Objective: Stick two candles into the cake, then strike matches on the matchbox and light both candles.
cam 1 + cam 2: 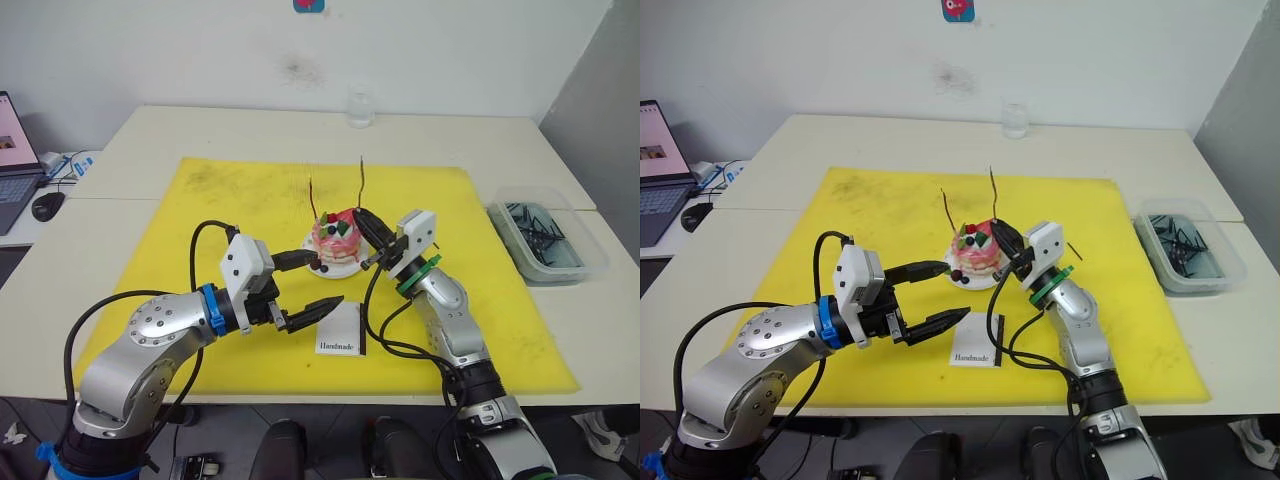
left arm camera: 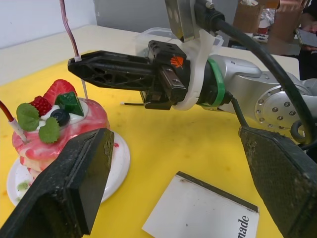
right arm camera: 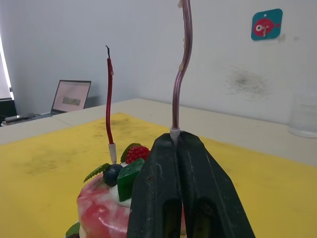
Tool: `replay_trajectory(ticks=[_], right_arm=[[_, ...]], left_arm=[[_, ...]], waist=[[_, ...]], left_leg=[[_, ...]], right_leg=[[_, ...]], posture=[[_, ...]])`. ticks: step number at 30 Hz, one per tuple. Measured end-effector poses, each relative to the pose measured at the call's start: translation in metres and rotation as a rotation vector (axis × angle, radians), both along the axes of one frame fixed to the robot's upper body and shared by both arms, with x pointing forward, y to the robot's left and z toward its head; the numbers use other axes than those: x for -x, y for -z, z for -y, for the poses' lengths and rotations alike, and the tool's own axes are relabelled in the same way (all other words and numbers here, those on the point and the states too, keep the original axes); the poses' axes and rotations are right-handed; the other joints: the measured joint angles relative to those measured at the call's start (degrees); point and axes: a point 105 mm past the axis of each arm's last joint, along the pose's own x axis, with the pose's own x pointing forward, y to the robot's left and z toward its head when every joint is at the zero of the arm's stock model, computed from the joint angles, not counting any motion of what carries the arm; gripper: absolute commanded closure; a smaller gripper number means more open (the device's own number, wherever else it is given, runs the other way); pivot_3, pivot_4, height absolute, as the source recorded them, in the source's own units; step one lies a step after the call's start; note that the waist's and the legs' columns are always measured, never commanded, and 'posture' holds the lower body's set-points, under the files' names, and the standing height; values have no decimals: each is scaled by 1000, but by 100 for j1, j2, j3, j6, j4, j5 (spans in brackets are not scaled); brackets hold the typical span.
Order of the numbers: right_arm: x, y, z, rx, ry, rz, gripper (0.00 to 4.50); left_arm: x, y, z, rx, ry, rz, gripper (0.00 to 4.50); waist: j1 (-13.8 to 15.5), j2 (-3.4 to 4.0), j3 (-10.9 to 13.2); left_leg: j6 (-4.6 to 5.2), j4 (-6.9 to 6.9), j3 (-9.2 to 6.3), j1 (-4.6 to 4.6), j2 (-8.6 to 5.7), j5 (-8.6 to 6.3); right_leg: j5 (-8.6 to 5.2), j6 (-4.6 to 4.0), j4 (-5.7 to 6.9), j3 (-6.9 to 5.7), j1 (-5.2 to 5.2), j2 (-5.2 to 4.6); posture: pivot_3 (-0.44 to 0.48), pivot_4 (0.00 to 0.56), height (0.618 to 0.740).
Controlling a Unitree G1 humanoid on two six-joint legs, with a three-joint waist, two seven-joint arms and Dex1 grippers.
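The pink-and-white cake (image 1: pixel 337 240) sits on its small white plate in the middle of the yellow mat (image 1: pixel 200 220). One candle (image 1: pixel 312 197) stands upright in the cake's left side. My right gripper (image 1: pixel 360 216) is shut on the pale lower end of the second candle (image 3: pixel 181 64), which stands over the cake's right side. My left gripper (image 1: pixel 322 280) is open and empty, low between the cake and the white matchbox (image 1: pixel 340 330), which lies flat near the mat's front edge. A short dark match (image 1: pixel 1074 250) lies on the mat right of the cake.
A clear plastic bin (image 1: pixel 545 240) holding several dark sticks stands on the table at the right. A glass (image 1: pixel 360 105) is at the back edge. A laptop (image 1: pixel 10 150) and a mouse (image 1: pixel 47 205) lie far left.
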Motion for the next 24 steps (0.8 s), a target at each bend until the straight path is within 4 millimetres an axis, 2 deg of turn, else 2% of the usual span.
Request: replay_trajectory(ticks=[5, 10, 24], right_arm=[[1, 0, -1, -8, 3, -2, 4467], [3, 9, 1, -9, 9, -25, 4467], [3, 6, -1, -18, 8, -15, 4467]], left_arm=[[2, 3, 2, -3, 14, -10, 0], [4, 5, 3, -3, 27, -12, 0], [3, 9, 1, -3, 32, -18, 0]], waist=[[-8, 0, 0], [-23, 1, 1], [-28, 1, 1]], left_leg=[[0, 0, 0, 0, 0, 0], [0, -1, 0, 0, 0, 0], [0, -2, -1, 1, -1, 0]], right_leg=[[0, 0, 0, 0, 0, -1], [0, 0, -1, 0, 0, -15], [0, 0, -1, -2, 0, -21]], posture=[[0, 150, 740], [0, 150, 740], [0, 150, 740]])
